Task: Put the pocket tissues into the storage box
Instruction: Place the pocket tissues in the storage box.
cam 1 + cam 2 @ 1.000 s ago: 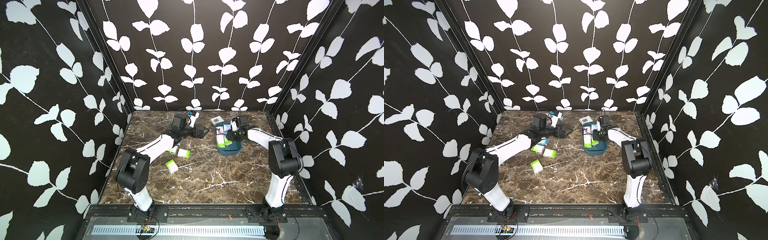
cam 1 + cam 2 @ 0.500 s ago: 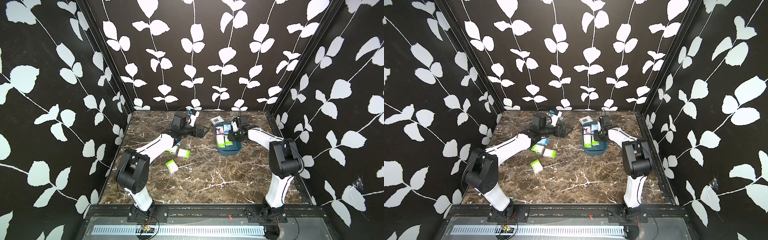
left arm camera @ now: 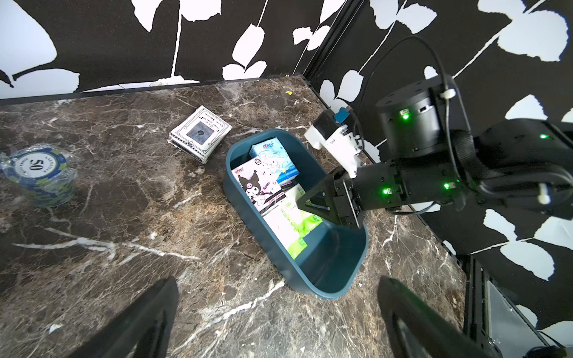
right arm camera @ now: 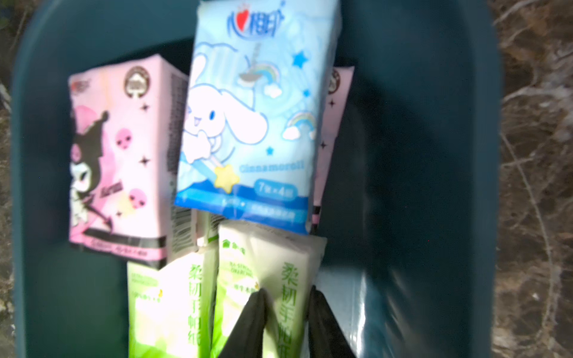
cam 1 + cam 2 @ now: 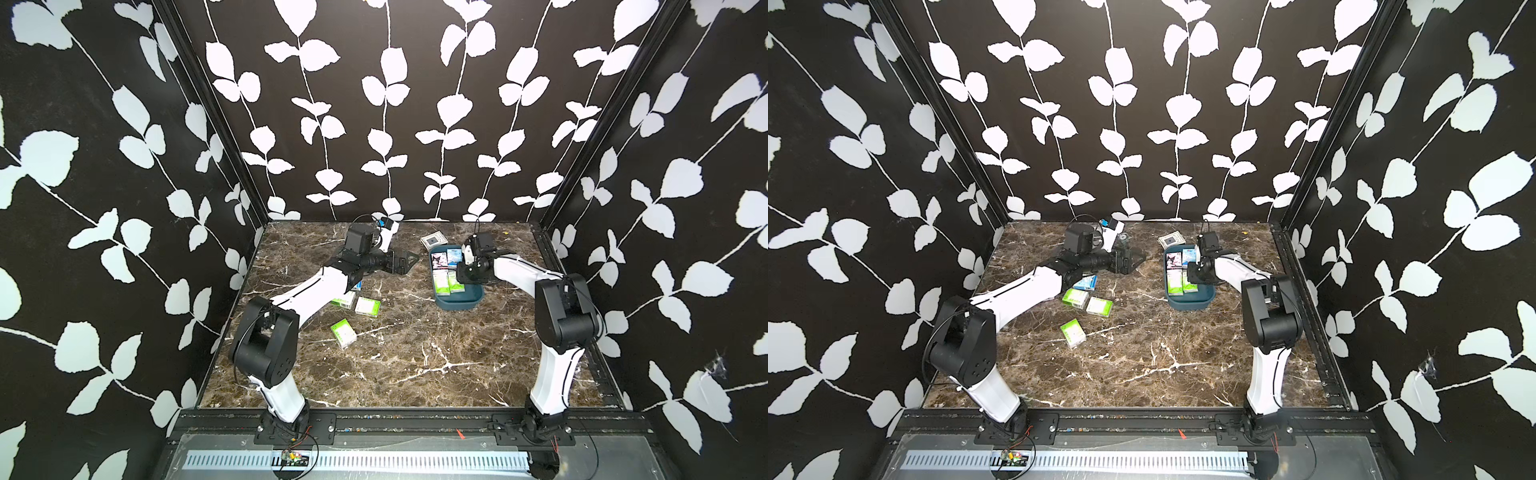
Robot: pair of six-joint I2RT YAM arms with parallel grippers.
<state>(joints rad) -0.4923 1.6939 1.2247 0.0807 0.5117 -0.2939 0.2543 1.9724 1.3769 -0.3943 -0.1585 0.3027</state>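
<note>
Pocket tissues [image 4: 248, 124] lie in the storage box [image 4: 418, 155], where only the right wrist view shows right fingers [image 4: 254, 319] pinching a green pack [image 4: 266, 266]; left fingers [image 3: 139, 316] stand spread.

From above, the near end of the box [image 3: 325, 279] is bare. Its far end is filled with tissue packs [image 3: 273, 173], with the right gripper [image 4: 286, 296] low over them. The middle of the table [image 5: 415, 353] lies open; a card deck [image 3: 200, 133] and chip stack [image 3: 38, 173] sit near the back wall.

The dark blue-green storage box [image 5: 457, 305] sits on the counter [image 5: 415, 365]. Pink, blue and green pocket tissues [image 4: 257, 124] lie inside it. More packs [image 5: 343, 333] lie outside, most of them close together.
</note>
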